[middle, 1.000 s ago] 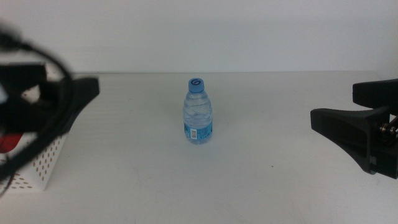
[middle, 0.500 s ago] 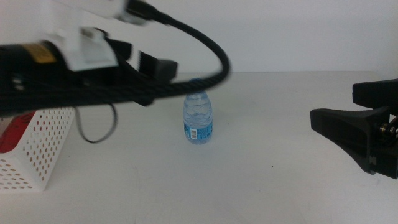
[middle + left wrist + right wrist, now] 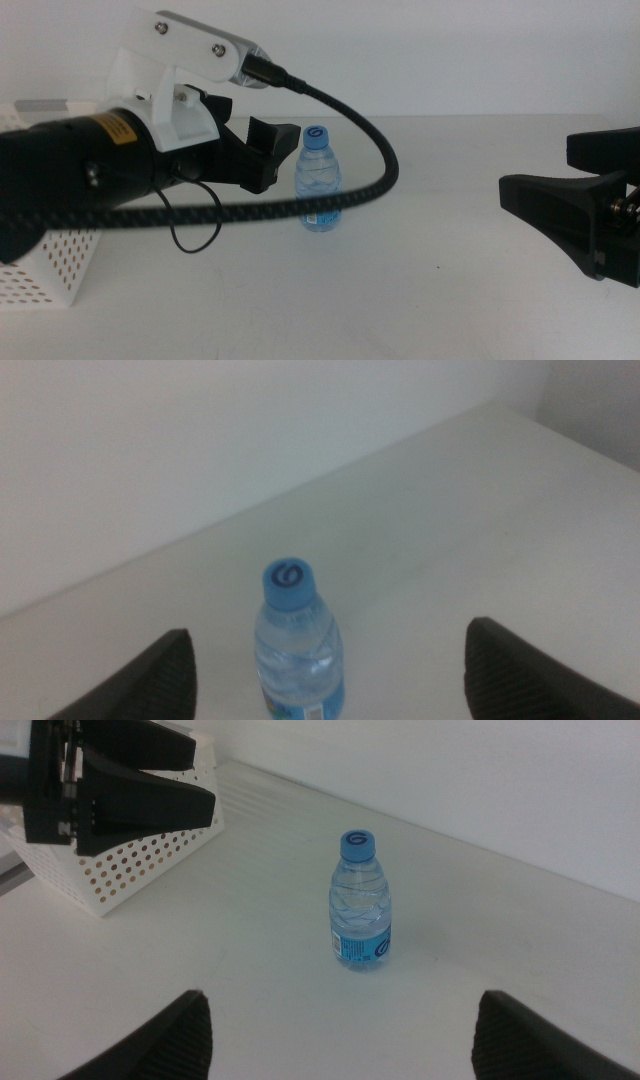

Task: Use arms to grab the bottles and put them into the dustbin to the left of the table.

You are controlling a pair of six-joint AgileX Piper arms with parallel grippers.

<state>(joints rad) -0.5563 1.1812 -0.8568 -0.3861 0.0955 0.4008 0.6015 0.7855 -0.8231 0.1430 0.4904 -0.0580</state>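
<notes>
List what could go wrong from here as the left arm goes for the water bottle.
1. The left hand is open beside the small upright water bottle; a glancing jaw could tip it over.
2. The arm's thick cable sweeps right in front of the bottle and might brush it.
3. The right hand waits open at the table's right side, too far away to steady it.

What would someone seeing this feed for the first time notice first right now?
Probably the left gripper, jaws open, coming in from the left with its thick black cable looping across the middle view, close beside the small water bottle. That bottle stands upright and alone mid-table, blue cap on. The white perforated dustbin sits at the left, and the right gripper waits open at the right edge.
</notes>
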